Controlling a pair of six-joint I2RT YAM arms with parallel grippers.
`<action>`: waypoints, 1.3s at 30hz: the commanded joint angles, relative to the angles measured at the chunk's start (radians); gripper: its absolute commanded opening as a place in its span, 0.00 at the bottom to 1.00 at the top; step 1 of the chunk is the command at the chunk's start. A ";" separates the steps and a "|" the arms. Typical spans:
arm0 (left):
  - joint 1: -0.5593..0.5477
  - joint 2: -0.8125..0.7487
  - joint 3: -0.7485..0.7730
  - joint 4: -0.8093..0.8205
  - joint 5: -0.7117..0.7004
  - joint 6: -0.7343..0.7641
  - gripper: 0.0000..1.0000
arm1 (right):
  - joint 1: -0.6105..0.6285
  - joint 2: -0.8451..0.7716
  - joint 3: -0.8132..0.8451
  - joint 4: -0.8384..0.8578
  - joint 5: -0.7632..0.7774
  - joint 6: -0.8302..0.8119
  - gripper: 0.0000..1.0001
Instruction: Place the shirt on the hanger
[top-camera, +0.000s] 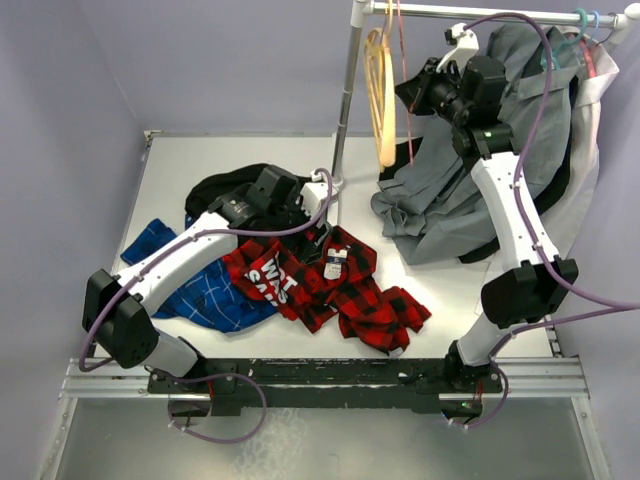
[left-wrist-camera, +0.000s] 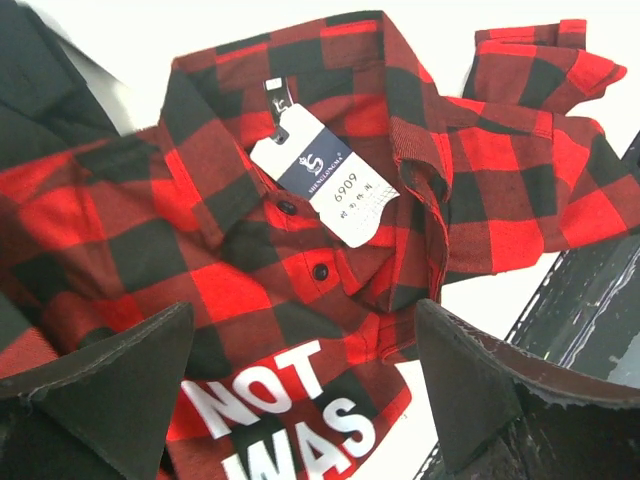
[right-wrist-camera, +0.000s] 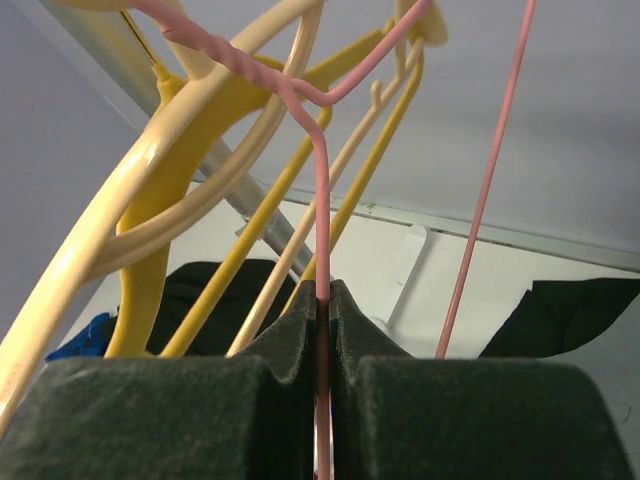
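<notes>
The red-and-black checked shirt (top-camera: 340, 290) lies crumpled on the table at front centre, white lettering on its left part and a white label (top-camera: 334, 263) near the collar. The left wrist view shows the shirt (left-wrist-camera: 230, 250), its label (left-wrist-camera: 325, 185) and buttons close below. My left gripper (top-camera: 312, 238) (left-wrist-camera: 303, 320) is open just above the shirt's collar area, with nothing between its jaws. My right gripper (top-camera: 403, 92) (right-wrist-camera: 325, 295) is raised by the rail and shut on the thin pink hanger (right-wrist-camera: 322, 200), which hangs from the rail (top-camera: 402, 50).
Tan and yellow hangers (top-camera: 380, 90) hang on the rail (top-camera: 480, 12) just left of the pink one. Grey garments (top-camera: 450, 190) hang at right. A black garment (top-camera: 225, 185) and a blue checked shirt (top-camera: 205, 290) lie left. The rack pole (top-camera: 345, 100) stands behind.
</notes>
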 joint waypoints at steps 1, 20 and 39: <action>-0.030 -0.030 -0.075 0.136 -0.057 -0.141 0.92 | -0.003 -0.061 0.072 0.014 0.003 -0.038 0.00; -0.070 0.269 0.060 0.152 -0.322 -0.129 0.79 | -0.016 -0.203 0.185 -0.075 0.030 -0.068 0.00; -0.089 0.429 0.214 0.073 -0.263 -0.115 0.71 | -0.014 -1.017 -0.531 -0.366 0.206 -0.080 0.00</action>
